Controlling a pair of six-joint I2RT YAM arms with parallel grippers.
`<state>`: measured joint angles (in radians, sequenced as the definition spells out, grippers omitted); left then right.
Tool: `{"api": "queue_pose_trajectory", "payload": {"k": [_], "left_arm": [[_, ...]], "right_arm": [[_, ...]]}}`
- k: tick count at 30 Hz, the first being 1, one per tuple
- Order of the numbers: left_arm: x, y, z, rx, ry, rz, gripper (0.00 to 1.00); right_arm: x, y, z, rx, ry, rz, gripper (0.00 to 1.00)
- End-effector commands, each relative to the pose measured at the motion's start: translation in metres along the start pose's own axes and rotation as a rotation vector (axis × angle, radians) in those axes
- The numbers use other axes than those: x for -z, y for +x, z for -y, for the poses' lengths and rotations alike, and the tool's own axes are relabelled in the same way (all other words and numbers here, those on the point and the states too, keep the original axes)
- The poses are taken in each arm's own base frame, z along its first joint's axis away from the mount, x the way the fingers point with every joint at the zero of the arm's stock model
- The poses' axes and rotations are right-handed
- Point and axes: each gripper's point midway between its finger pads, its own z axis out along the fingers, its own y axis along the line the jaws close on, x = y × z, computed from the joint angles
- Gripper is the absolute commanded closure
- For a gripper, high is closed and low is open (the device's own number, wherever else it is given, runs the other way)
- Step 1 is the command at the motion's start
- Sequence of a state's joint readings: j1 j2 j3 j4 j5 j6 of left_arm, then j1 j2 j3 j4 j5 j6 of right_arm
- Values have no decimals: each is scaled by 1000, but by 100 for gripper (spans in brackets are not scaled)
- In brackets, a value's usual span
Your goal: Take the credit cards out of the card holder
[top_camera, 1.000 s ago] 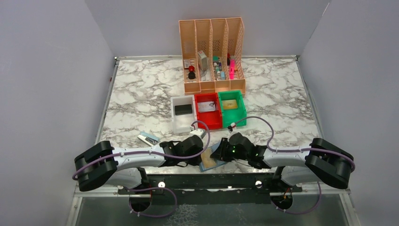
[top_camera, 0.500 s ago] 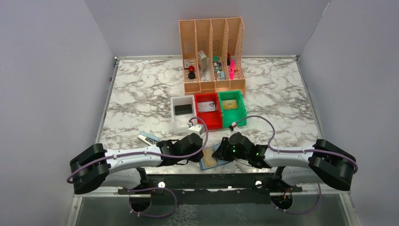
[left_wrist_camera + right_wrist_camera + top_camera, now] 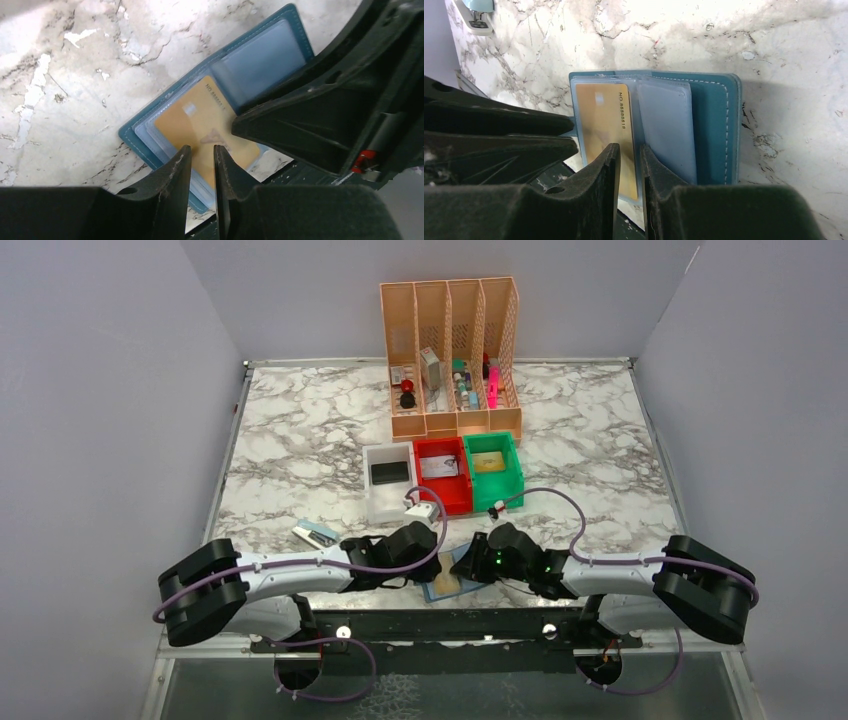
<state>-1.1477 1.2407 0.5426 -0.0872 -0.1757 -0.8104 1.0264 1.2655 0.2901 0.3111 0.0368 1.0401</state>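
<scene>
The teal card holder (image 3: 447, 586) lies open at the table's near edge, also in the left wrist view (image 3: 132, 137) and right wrist view (image 3: 710, 125). A gold card (image 3: 200, 117) sits in its clear pocket (image 3: 600, 115). The neighbouring pocket (image 3: 666, 125) looks grey-blue; I cannot tell whether a silvery card is in it. My left gripper (image 3: 202, 150) is just over the gold card's near end, jaws a narrow slit apart, holding nothing. My right gripper (image 3: 630, 147) is over the gold card's inner edge, jaws likewise slightly apart. Both grippers (image 3: 428, 558) (image 3: 470, 564) meet over the holder.
White (image 3: 388, 498), red (image 3: 442, 488) and green (image 3: 494, 470) bins stand just beyond the grippers. A peach mesh organizer (image 3: 452, 360) is at the back. A small stapler (image 3: 315, 533) lies to the left. The table's front edge and metal rail (image 3: 430, 620) are right beside the holder.
My left arm dipped and came back, and its gripper sits slightly further right over the holder. The right gripper and the holder have hardly moved.
</scene>
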Motion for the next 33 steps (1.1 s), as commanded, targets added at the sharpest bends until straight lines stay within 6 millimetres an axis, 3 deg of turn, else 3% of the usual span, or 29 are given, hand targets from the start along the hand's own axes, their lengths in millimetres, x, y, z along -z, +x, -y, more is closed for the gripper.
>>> {"api": "queue_pose_trajectory", "payload": {"k": [1,15,28,33], "left_arm": [[-7,11,-1,47,10,-24,73],[-14,29,-9,47,3,-74,75],[-15,38,-33,26,-92,-83,87],[-18,45,-45,9,-138,-103,88]], "right_arm": [[0,8,12,-3,33,-18,74],[0,11,6,-13,-16,-29,73],[11,5,-3,-15,-78,9,91],[14,5,-2,-7,-80,13,92]]}}
